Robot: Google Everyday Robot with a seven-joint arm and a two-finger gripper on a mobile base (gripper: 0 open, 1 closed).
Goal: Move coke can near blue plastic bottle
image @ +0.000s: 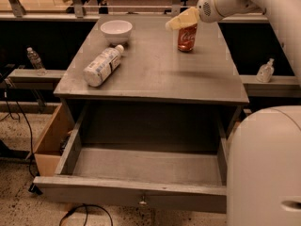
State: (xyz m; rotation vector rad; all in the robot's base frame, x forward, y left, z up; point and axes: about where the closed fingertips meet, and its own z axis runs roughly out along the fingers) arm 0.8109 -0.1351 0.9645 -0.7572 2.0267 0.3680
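The red coke can [186,38] stands upright at the back right of the grey table top [155,74]. The blue plastic bottle [103,65], pale with a white cap, lies on its side at the left of the table, cap pointing to the back. My gripper [176,21], with yellowish fingers, hangs just above and slightly left of the can's top, reaching in from the upper right. It holds nothing that I can see.
A white bowl [116,30] sits at the back left, just behind the bottle's cap. A large drawer [141,166] stands open below the table front. A small clear water bottle [34,60] and a pump bottle [265,71] stand on side ledges.
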